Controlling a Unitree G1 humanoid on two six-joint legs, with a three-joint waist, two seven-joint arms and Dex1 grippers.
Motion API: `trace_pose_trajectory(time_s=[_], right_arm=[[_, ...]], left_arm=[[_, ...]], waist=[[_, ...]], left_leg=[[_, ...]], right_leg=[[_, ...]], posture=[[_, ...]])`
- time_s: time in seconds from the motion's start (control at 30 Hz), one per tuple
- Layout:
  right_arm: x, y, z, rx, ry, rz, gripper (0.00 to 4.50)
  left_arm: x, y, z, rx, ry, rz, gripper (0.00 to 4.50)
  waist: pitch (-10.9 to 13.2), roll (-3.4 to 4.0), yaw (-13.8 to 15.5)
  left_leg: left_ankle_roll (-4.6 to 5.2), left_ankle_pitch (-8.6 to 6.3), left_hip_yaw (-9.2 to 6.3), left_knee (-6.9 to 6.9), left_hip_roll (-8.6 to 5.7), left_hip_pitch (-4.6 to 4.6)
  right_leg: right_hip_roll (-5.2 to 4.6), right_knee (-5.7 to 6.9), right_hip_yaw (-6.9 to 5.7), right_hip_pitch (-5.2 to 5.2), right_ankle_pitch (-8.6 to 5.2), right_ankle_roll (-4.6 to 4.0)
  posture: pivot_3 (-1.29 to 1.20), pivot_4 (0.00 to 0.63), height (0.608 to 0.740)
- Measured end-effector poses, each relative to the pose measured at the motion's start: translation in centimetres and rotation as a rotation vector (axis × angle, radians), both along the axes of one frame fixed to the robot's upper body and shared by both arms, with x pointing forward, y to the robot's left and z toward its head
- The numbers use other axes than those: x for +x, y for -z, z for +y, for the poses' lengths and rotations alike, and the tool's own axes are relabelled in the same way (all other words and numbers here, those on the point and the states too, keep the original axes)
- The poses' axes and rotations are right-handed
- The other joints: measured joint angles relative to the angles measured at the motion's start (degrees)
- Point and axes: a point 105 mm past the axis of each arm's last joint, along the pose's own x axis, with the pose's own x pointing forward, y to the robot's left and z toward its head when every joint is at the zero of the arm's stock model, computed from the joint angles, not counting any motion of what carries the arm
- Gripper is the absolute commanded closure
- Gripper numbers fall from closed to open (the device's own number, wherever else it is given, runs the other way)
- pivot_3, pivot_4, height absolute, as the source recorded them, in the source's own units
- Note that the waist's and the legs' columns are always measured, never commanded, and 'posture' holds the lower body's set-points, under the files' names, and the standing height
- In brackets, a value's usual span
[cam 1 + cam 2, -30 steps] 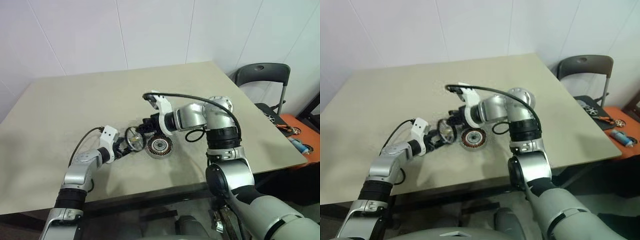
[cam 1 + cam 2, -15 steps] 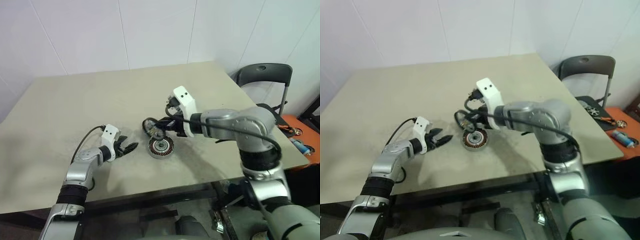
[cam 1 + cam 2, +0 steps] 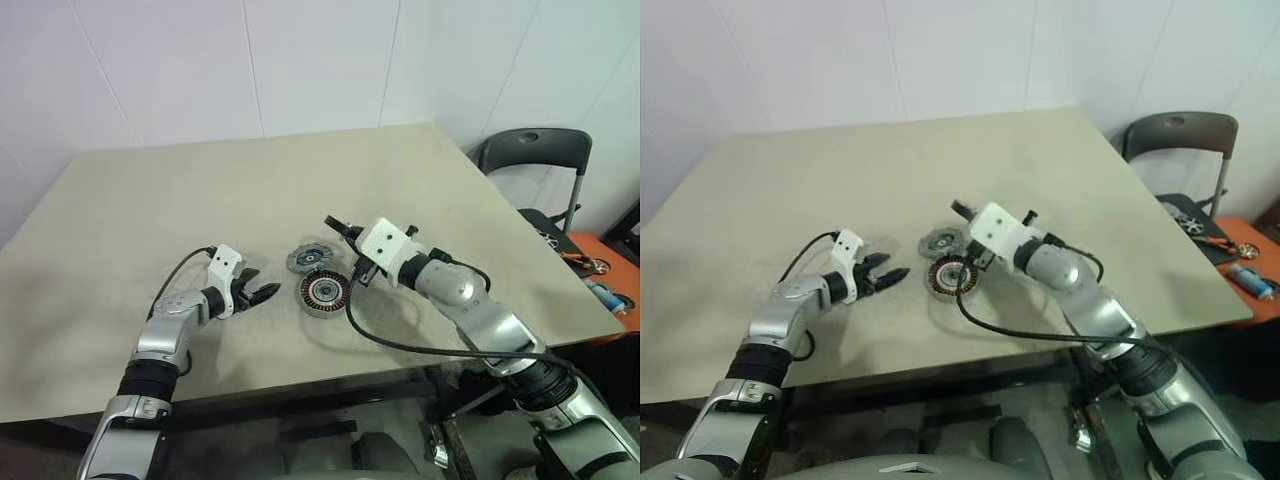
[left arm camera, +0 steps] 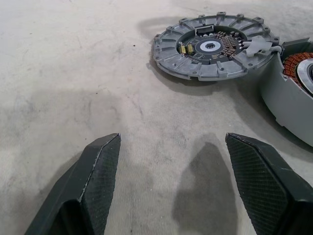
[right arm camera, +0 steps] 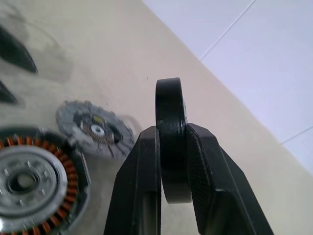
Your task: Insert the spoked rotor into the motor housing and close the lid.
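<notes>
- Fingers, left gripper (image 4: pixel 166 181): spread apart, empty, low over table (image 3: pixel 120 230).
- Fingers, right gripper (image 5: pixel 171 161): clamped on black ring (image 5: pixel 170 105).
- Motor housing (image 3: pixel 323 292): on table; lid (image 3: pixel 308 256) touching at 11 o'clock.

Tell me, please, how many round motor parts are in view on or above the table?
3: the motor housing stands on the table, the lid lies flat just behind it, and a black ring-shaped part is clamped edge-on in the right gripper. Smaller parts may be hidden.
</notes>
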Motion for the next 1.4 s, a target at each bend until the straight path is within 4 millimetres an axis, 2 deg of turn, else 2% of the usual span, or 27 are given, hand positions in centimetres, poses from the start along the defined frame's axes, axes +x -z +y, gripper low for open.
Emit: trace_pose_trajectory(time_s=[0.07, 0.2, 0.37, 0.47, 0.7, 1.0, 1.17, 1.4], right_arm=[[-0.8, 0.4, 0.1, -0.089, -0.067, -0.129, 4.06], [-2.5, 3.1, 0.0, -0.235, -0.178, -0.276, 4.06], [-4.9, 3.3, 1.3, -0.304, -0.348, -0.472, 4.06], [-5.5, 4.4, 1.3, -0.329, -0.396, -0.503, 4.06], [-6.6, 5.2, 1.7, -0.334, -0.468, -0.53, 4.06], [-5.2, 8.5, 0.9, -0.377, -0.422, -0.427, 4.06], [-4.3, 8.5, 0.5, -0.394, -0.398, -0.433, 4.06], [-4.2, 8.3, 1.0, -0.375, -0.396, -0.443, 4.06]], left_arm=[[0.0, 0.0, -0.1, 0.0, 0.006, 0.0, 0.86], [-0.1, -0.1, 0.3, 0.007, 0.015, 0.002, 0.86], [-0.1, 0.0, 0.3, 0.008, 0.015, 0.003, 0.86], [0.0, -0.1, 0.3, 0.006, 0.019, 0.004, 0.86], [0.0, 0.0, 0.4, 0.007, 0.019, 0.001, 0.86], [0.0, 0.1, 0.4, 0.01, 0.011, 0.0, 0.86], [0.0, 0.1, 0.4, 0.011, 0.01, -0.001, 0.86], [0.0, 0.2, 0.5, 0.011, 0.009, -0.002, 0.86]], waist=[[0.0, -0.08, 0.0], [0.0, -0.15, -0.1], [0.1, -0.24, -0.1], [0.1, -0.32, -0.1], [0.1, -0.36, -0.1], [0.1, -0.39, -0.1], [0.1, -0.4, -0.1], [0.1, -0.41, -0.1]], left_leg=[[0.0, 0.0, 0.01, 0.0, 0.0, 0.01], [0.0, 0.0, 0.1, 0.0, 0.0, 0.01], [0.0, 0.0, 0.11, 0.03, 0.0, 0.09], [0.0, 0.0, 0.13, 0.1, 0.0, 0.1], [0.0, 0.0, 0.13, 0.13, 0.0, 0.16], [0.0, 0.0, 0.13, 0.2, 0.0, 0.25], [0.01, 0.0, 0.12, 0.2, 0.0, 0.27], [0.01, 0.0, 0.12, 0.23, 0.0, 0.3]], right_leg=[[0.0, -0.05, 0.0, 0.04, 0.0, 0.0], [-0.01, -0.1, 0.09, 0.04, -0.01, -0.01], [0.02, 0.0, 0.11, 0.07, -0.01, -0.03], [0.02, 0.0, 0.16, 0.12, 0.0, -0.04], [0.03, 0.07, 0.18, 0.17, 0.02, -0.08], [0.03, 0.12, 0.19, 0.27, 0.16, -0.31], [0.03, 0.13, 0.19, 0.3, 0.16, -0.31], [0.03, 0.15, 0.2, 0.34, 0.17, -0.31]], posture=[[0.0, 0.0, 0.74], [0.0, 0.0, 0.74], [0.0, 0.0, 0.74], [0.0, 0.0, 0.74], [0.0, 0.0, 0.74], [0.0, 0.0, 0.74], [0.0, 0.0, 0.74], [0.0, 0.0, 0.74]])
